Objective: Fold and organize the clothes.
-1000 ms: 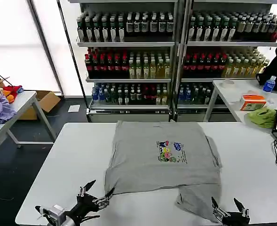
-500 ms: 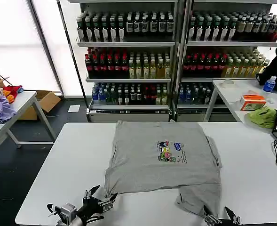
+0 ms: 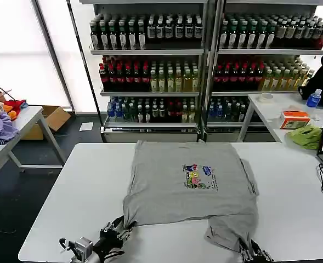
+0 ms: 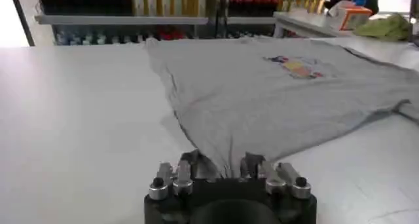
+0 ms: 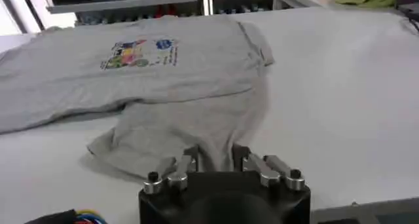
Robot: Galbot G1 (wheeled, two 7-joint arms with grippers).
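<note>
Nearest the robot, the left end effector [image 3: 116, 234] sits low over the near edge of the white counter [image 3: 68, 192], at the near left corner of the light grey T-shirt [image 3: 188, 192]. In the left wrist view the left end effector's fingers [image 4: 190, 165] are drawn close together with the shirt's corner pinched between them, the cloth rising from the grip and spreading away across the counter. The right end effector [image 3: 253, 254] is at the near right of the counter, at the tip of the shirt's hanging fold. In the right wrist view its fingers [image 5: 190, 158] are likewise nearly closed, with the edge of that crumpled flap caught between them.

The T-shirt lies spread in the middle of the counter, print side up, its small multicoloured chest print [image 3: 199, 177] right of centre. Its near right part is bunched and doubled over, and one short sleeve shows folded along the right side.

Farther right stands a second counter [image 3: 271, 109] with a lime-green cloth [image 3: 306, 135], an orange box [image 3: 294, 118] and a blue-capped bottle [image 3: 313, 98]. At the far left another counter [image 3: 24, 120] carries lavender and red fabrics [image 3: 3, 120]. Behind everything, store shelves [image 3: 205, 60] hold rows of drink bottles.
</note>
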